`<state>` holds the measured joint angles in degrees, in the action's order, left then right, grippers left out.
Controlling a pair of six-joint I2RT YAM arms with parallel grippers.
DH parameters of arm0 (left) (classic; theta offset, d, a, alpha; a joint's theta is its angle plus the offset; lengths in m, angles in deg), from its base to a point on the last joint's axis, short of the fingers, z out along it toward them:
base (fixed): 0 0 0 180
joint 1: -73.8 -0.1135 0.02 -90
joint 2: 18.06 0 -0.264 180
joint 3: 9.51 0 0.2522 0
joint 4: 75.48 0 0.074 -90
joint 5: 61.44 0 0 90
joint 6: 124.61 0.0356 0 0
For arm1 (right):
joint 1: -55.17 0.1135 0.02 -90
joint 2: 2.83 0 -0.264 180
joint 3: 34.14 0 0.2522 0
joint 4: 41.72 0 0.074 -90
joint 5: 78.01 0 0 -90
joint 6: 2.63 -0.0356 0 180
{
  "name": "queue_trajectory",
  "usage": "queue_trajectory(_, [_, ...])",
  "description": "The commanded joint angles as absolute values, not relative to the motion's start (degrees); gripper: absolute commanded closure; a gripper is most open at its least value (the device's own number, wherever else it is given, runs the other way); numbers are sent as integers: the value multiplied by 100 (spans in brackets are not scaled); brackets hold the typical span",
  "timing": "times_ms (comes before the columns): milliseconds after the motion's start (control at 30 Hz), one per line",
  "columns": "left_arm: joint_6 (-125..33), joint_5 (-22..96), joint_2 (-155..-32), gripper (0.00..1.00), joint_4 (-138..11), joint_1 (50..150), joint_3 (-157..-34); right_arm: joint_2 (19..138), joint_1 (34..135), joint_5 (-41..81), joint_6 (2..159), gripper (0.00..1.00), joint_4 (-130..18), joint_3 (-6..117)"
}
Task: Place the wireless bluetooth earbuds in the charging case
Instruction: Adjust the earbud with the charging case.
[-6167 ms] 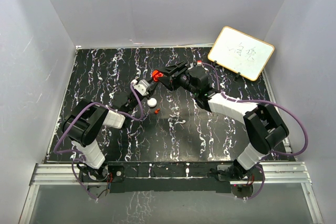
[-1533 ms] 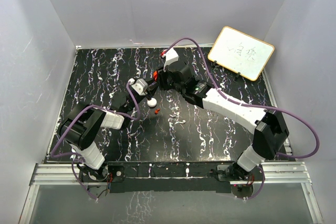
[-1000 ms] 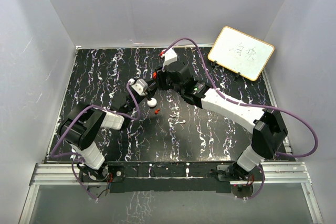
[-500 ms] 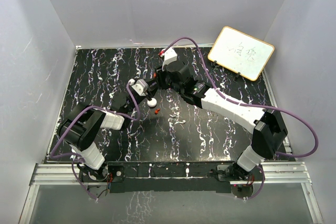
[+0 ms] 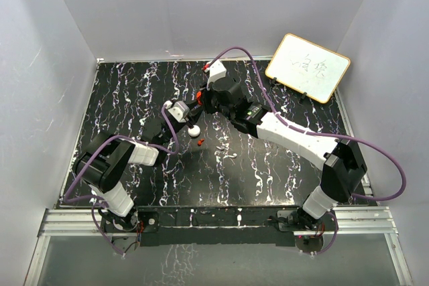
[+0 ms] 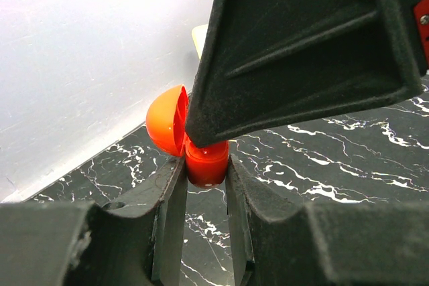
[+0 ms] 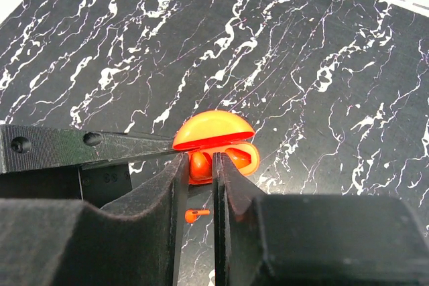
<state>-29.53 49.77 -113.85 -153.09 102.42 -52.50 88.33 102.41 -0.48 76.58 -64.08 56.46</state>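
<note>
My left gripper (image 6: 206,169) is shut on the base of the red charging case (image 6: 206,161) and holds it above the table with its lid (image 6: 167,128) swung open. In the right wrist view the open case (image 7: 244,162) faces up at me. My right gripper (image 7: 200,169) reaches in from the right, its fingers close together on one red earbud (image 7: 199,164) that sits at the case's left cavity. The second earbud (image 7: 194,214) lies on the table below; it also shows in the top view (image 5: 200,140). In the top view both grippers meet at mid-table, left (image 5: 194,107), right (image 5: 203,102).
A white round disc (image 5: 193,130) lies on the black marbled table (image 5: 134,98) just near of the grippers, beside the loose earbud. A small whiteboard (image 5: 308,67) leans at the back right. White walls enclose the table on three sides.
Since six seconds ago my right gripper has turned at the wrist, staying at about the same height. Over the last second both arms have stayed almost still.
</note>
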Motion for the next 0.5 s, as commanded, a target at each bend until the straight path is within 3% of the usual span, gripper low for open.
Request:
queue_trajectory(0, [-2963,5001,-11071,100,-16116,10271,-5311,8812,10272,-140,7682,85,-6101,5969])
queue_trajectory(467, [-2969,4974,-11190,100,-16038,10279,-5394,8617,10280,-323,7700,92,-5930,5888])
